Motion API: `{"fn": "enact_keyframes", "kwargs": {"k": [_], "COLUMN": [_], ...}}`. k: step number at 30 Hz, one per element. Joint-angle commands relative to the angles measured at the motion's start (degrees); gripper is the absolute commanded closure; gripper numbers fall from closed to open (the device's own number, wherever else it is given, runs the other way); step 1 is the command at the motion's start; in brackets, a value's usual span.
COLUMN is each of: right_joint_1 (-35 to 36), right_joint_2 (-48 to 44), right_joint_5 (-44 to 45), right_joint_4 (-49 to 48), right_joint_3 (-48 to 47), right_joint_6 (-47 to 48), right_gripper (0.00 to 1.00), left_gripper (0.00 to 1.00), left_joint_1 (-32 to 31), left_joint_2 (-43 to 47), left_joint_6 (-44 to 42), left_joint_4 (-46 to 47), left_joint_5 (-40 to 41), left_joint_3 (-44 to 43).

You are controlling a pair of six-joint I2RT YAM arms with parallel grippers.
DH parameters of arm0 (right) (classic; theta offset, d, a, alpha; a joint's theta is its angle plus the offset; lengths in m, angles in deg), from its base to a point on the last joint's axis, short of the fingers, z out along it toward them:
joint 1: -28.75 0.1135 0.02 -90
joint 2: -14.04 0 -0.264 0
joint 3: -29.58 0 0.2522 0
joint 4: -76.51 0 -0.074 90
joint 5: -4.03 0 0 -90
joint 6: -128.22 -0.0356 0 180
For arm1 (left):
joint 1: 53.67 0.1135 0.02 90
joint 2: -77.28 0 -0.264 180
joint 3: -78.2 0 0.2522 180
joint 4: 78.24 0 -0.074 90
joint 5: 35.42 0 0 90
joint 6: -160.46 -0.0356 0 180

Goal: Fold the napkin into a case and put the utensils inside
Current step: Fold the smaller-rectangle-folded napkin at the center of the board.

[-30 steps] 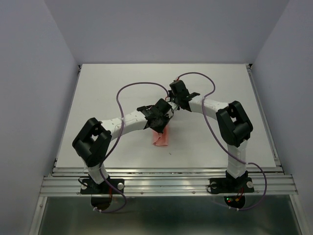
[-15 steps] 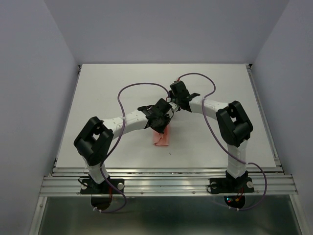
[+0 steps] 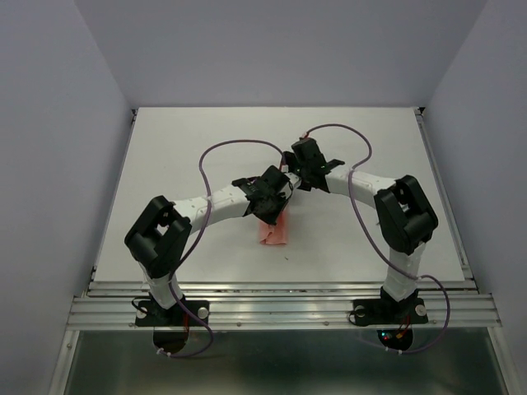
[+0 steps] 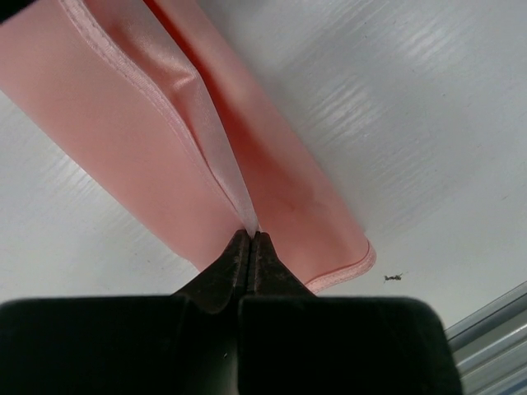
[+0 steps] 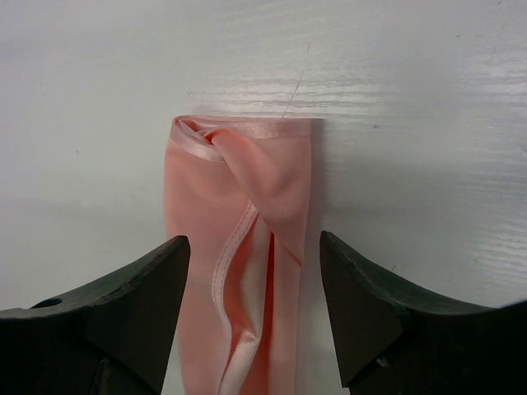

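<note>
The narrow salmon-pink folded cloth strip (image 3: 272,231) is lying at the centre of the white surface (image 3: 165,148). The left fingers (image 4: 235,267) are pinching one upper layer's edge. The right fingers (image 5: 136,300) are standing wide, straddling the strip's upper end.

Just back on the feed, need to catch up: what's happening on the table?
The napkin lies folded into a narrow strip on the table. The left gripper is shut, pinching one layer's edge. The right gripper is open, its jaws either side of the strip, gripping nothing. No utensils show.
</note>
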Motion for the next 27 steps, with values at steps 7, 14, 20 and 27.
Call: {"fn": "enact_keyframes", "kwargs": {"k": [7,14,20,27], "right_joint_1": [1.17,4.51,7.40,8.64], "right_joint_2": [-7.73,-8.53,-8.00,-8.44], "right_joint_5": [-7.02,-10.10,-10.37,-8.88], "right_joint_4": [-4.38,-7.82,-8.61,-8.17], "right_joint_3": [11.38,17.28,18.16,19.30], "right_joint_6": [-3.14,-6.83,-8.76,-10.96], "right_gripper": [0.20,0.19,0.23,0.31], "left_gripper": [1.00,1.00,1.00,1.00], "left_joint_1": [0.11,0.11,0.11,0.11], "left_joint_2": [-0.05,-0.14,-0.05,0.12], "left_joint_6": [0.09,0.09,0.09,0.70], "left_joint_4": [1.95,1.77,1.42,1.07], "left_joint_5": [-0.38,-0.38,-0.12,0.24], "left_joint_3": [-1.99,-2.78,-3.31,-4.10]}}
